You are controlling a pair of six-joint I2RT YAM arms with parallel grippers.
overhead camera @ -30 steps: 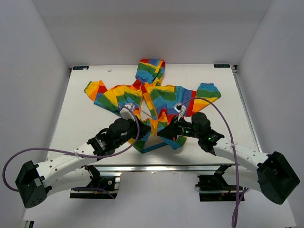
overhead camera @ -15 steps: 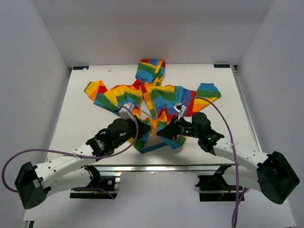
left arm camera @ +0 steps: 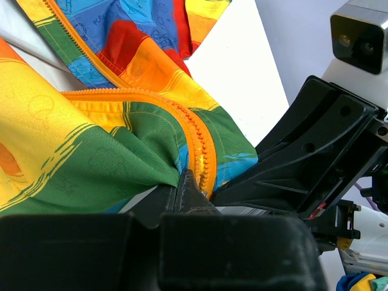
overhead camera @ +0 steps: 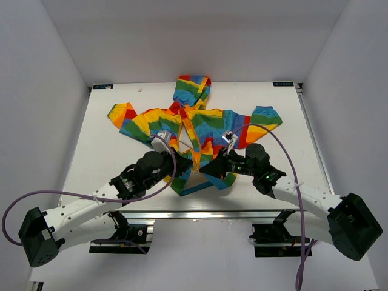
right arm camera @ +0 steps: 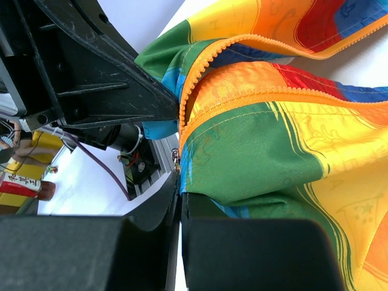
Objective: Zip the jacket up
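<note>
The left gripper is pinched fully closed on the bottom corner of the jacket, its tips biting the green stripe just beside the orange zipper band. The right gripper is likewise clamped tight on the zipper slider's pull tab, right under the row of orange teeth. The 2 grippers sit nearly nose to nose, with the 2 zipper ends bunched between them. The small metal glint by the right fingertips is the slider. Beyond the grip, the jacket lies spread on the white counter, hood toward the far edge, both sleeves out to the sides, the front apparently unzipped, and the hem gathered toward the near edge. The cloth looks thin, light and limp. It creases around each pinch and will likely sag or slide rather than hold a line, so the teeth probably need tension to mesh. The stitched zipper tape is the stiffest part and the sensible place to hold: 1 gripper anchoring the bottom end, the other on the slider tab, not on loose fabric.
</note>
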